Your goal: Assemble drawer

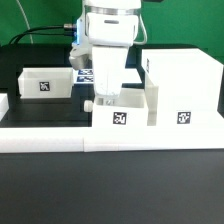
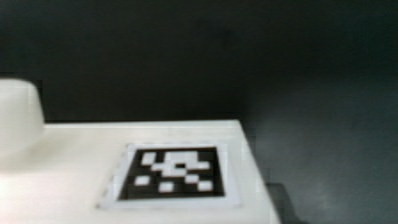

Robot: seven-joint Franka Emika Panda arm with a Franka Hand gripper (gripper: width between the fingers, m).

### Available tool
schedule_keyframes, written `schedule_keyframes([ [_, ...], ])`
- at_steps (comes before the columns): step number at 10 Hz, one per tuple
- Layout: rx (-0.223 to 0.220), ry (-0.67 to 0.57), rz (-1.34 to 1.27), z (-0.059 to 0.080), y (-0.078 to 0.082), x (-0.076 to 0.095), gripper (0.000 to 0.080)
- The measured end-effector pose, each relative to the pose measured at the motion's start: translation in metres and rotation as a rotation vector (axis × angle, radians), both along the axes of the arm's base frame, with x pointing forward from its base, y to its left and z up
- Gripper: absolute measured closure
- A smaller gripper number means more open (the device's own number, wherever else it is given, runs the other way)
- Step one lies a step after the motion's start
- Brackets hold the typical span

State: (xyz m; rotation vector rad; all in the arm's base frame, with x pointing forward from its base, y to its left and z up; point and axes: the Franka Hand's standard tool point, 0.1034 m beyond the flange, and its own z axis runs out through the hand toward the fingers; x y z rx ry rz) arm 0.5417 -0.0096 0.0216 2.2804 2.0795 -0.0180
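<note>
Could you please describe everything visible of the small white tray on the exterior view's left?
The tray is a small, low white box, plastic by its look, with a square black-and-white tag on its near side. It lies level on the black table, well apart from the gripper, and nothing else touches it. No knob shows from this side.

No legible text; only patterned square tags [image 1: 119, 119] on the drawer [image 1: 185, 78].

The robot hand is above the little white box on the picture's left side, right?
No. In the exterior view the gripper is over the middle small box, beside the tall box. The other small box, on the exterior view's left, stands alone.
</note>
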Motion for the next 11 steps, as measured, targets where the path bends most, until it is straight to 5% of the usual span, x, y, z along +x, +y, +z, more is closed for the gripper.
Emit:
schedule_keyframes([
  [11,-0.013,0.040,0.033,-0.006,0.008,-0.007,0.0757],
])
